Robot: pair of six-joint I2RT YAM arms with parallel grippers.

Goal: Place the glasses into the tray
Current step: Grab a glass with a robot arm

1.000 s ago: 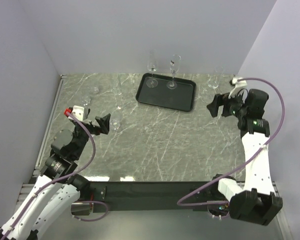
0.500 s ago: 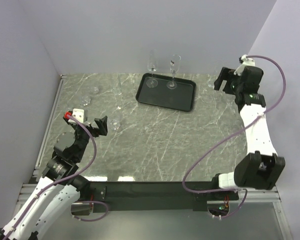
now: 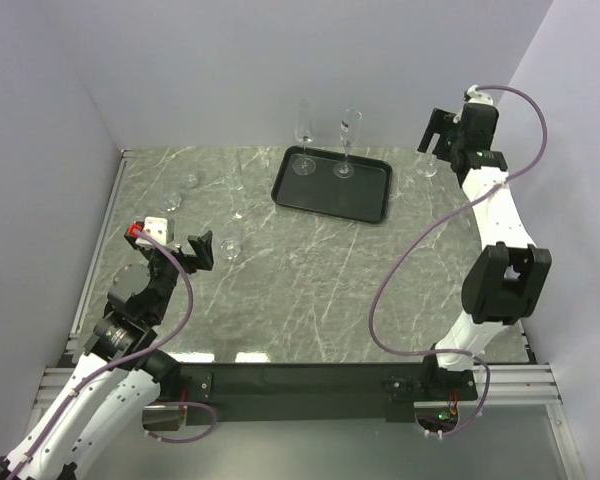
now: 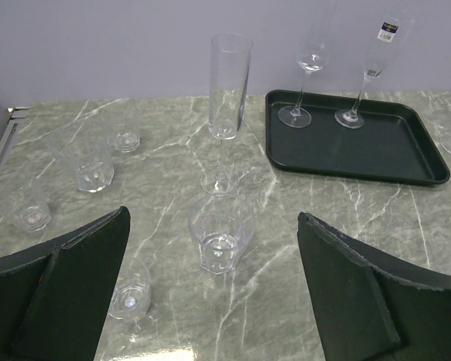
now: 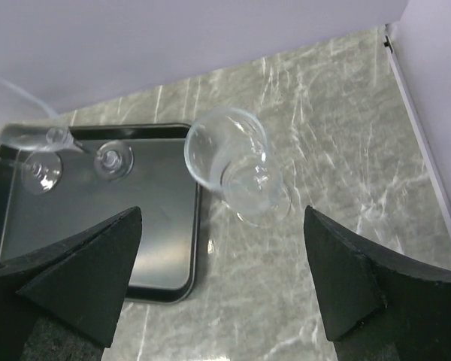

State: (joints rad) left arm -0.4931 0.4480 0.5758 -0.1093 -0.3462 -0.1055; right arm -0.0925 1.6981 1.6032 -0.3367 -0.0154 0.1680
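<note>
The black tray (image 3: 365,195) lies at the back middle of the table with two stemmed glasses (image 3: 304,140) standing in it. My left gripper (image 3: 202,248) is open and empty, high over the table. A short tumbler (image 4: 220,233) stands just ahead between its fingers, apart from them. A tall flute (image 4: 227,113) stands behind that, with several small tumblers (image 4: 90,162) to the left. My right gripper (image 3: 435,130) is open and empty, raised above a stemmed glass (image 5: 237,162) that stands on the table just right of the tray (image 5: 98,226).
Walls close in the table at the left, back and right. A metal rail (image 3: 105,230) runs along the left edge. A very small glass (image 4: 129,297) stands close to my left finger. The right wall (image 5: 436,68) is near the right gripper.
My right arm has swung up and back toward the far right corner, ending over the glass beside the tray. The left arm has hardly moved.
</note>
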